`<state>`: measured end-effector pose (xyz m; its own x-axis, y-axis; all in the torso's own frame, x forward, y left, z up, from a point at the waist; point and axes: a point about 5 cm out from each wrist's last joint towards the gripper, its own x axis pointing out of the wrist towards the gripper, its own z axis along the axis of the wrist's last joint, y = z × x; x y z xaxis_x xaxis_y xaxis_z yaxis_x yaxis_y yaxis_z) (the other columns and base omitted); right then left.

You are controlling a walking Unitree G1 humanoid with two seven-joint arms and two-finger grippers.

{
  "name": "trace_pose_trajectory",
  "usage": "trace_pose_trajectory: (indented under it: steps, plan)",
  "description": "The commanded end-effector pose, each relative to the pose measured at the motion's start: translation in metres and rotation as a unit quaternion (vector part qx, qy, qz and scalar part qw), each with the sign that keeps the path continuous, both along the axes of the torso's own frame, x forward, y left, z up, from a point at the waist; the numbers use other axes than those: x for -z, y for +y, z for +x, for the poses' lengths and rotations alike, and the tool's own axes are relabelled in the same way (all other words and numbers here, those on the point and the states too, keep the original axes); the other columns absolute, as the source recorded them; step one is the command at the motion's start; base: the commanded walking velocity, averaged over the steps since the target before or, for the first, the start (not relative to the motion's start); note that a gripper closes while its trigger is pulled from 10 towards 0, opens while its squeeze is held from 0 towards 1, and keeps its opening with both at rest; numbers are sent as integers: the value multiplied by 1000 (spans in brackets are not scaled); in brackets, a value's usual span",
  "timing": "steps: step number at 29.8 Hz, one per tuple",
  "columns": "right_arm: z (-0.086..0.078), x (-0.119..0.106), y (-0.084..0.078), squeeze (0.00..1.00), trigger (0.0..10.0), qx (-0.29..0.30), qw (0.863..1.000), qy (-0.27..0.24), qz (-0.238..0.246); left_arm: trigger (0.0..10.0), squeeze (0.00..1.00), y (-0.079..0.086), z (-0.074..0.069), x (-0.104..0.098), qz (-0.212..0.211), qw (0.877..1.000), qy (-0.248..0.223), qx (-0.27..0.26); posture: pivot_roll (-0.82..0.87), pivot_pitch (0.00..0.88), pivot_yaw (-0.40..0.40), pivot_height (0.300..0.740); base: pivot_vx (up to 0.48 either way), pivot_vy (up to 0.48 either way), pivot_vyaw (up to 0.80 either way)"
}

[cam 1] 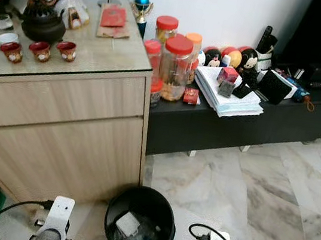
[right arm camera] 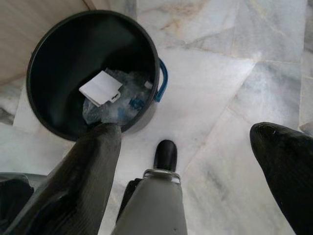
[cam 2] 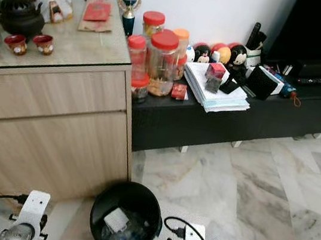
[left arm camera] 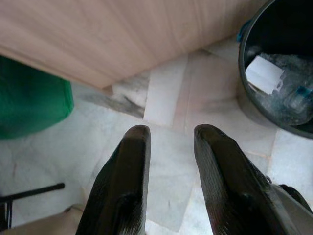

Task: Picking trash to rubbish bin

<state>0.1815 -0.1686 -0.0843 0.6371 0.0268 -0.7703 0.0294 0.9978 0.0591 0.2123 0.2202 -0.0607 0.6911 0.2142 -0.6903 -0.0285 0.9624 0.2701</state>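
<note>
Sitting on the marble floor right in front of you, the black rubbish bin holds a white carton lying on clear plastic trash, and a blue handle shows on its side. Your left hand hangs low beside the bin with its two black fingers slightly parted and nothing between them, above bare floor near the foot of the wooden cabinet. Your right hand hangs on the bin's other side, fingers spread wide and empty. A green bag rests against the cabinet, well apart from the bin. On the cabinet's glass-topped surface you can see a dark teapot and three small red cups. Beside it, the low black bench carries red-lidded jars, a stack of papers and small figurines.
</note>
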Motion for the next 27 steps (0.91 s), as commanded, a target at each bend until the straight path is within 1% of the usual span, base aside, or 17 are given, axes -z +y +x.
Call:
trace_pose_trajectory:
  steps: [1, 27]
  plan:
    - [2, -1, 0, 0, 10000, 9, 1000, -4, 2, 10000, 0, 2, -3, 1, -3, 1000, 4, -8, -84, 29, 7, 740, -259, 0, 0]
    - [2, -1, 1, 0, 10000, 12, 1000, -9, 5, 10000, 0, 3, -3, 1, -7, 1000, 1, -14, -75, 45, -2, 740, -259, 0, 0]
